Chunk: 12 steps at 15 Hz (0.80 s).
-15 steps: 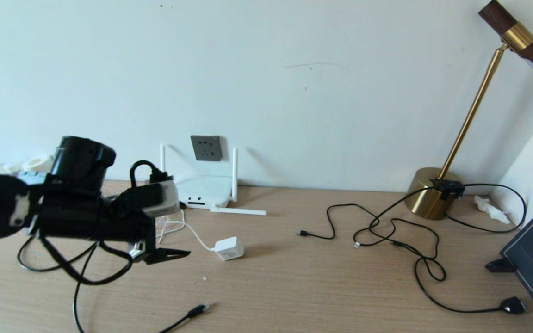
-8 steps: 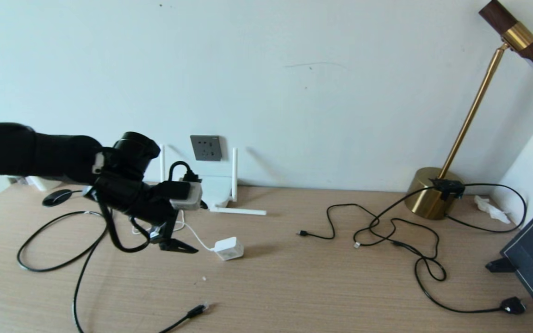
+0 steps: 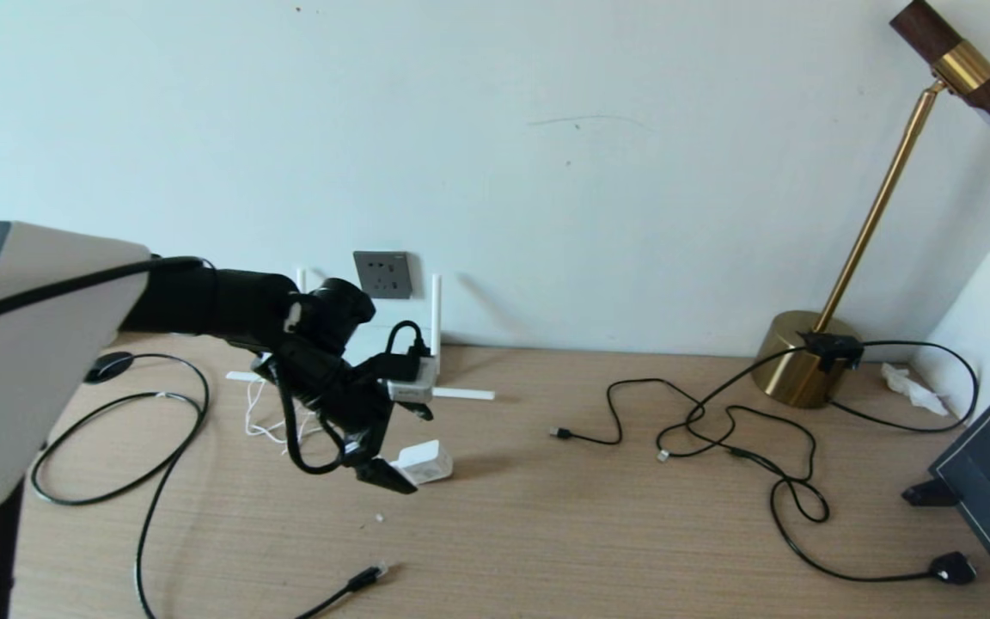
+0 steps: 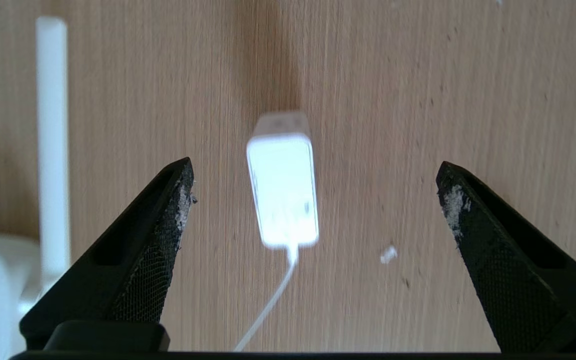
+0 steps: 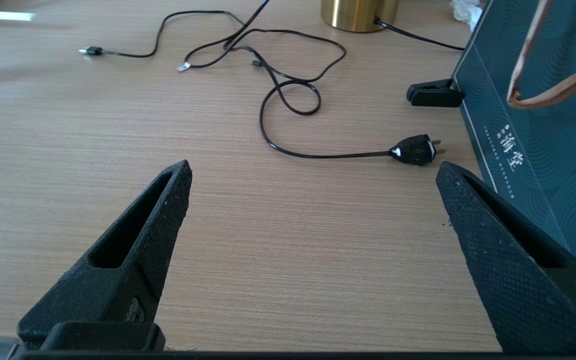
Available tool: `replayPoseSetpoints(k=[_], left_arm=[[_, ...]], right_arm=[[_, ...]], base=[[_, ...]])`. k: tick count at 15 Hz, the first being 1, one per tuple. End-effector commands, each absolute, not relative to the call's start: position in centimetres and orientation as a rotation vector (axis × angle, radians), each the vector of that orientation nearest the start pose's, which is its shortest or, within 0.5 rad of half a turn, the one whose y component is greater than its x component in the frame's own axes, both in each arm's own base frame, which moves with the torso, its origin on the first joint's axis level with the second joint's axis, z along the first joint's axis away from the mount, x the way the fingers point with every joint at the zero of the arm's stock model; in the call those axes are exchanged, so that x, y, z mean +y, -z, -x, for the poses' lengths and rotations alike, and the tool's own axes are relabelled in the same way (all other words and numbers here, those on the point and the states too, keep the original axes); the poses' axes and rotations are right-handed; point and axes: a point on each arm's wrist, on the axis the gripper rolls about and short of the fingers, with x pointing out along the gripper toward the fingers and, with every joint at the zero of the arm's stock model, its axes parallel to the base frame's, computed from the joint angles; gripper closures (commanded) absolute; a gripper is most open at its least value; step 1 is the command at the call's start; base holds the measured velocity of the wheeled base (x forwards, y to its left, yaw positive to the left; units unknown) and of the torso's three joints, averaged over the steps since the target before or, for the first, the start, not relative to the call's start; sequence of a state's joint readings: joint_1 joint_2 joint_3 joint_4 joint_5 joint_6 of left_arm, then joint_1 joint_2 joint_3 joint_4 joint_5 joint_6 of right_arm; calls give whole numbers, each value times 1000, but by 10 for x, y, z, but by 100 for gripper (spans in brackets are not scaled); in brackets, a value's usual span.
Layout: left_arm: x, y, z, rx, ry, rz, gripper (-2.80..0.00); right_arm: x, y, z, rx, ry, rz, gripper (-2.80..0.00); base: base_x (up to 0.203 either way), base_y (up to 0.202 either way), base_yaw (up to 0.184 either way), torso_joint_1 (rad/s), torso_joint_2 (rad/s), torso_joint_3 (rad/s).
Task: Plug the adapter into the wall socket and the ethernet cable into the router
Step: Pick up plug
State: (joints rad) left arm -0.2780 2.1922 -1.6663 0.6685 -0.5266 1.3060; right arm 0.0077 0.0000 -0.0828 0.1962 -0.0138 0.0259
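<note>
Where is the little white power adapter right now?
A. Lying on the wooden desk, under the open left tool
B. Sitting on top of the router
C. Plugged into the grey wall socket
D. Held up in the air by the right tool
A: the adapter lies flat on the desk with its cord trailing, between the spread fingers of the left tool, which does not touch it; the wall socket is bare.

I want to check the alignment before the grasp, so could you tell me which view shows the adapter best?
The left wrist view: the adapter lies whole, cord included, between the open left tool's fingertips. In the head view the adapter is partly hidden by that tool. The right wrist view does not show it.
</note>
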Motion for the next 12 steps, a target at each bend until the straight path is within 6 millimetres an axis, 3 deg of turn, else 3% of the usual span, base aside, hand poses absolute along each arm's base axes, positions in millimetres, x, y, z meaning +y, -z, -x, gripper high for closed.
replayPoseSetpoints(k=[1,5,12], left_arm=[[-144,-118,-386,565,1399,-922,-280],[-152,-115,-386,569,1409,-936,-280],[-130,-114,-388,632,1349,-946,-280]], right_arm=[[-1,-78,30,115,8,-25,-280],[-1,-78,30,115,8,-25,-280],[-1,-78,30,115,8,-25,-280]], base=[[0,0,0,0,0,0],[0,0,0,0,0,0],[0,0,0,0,0,0]])
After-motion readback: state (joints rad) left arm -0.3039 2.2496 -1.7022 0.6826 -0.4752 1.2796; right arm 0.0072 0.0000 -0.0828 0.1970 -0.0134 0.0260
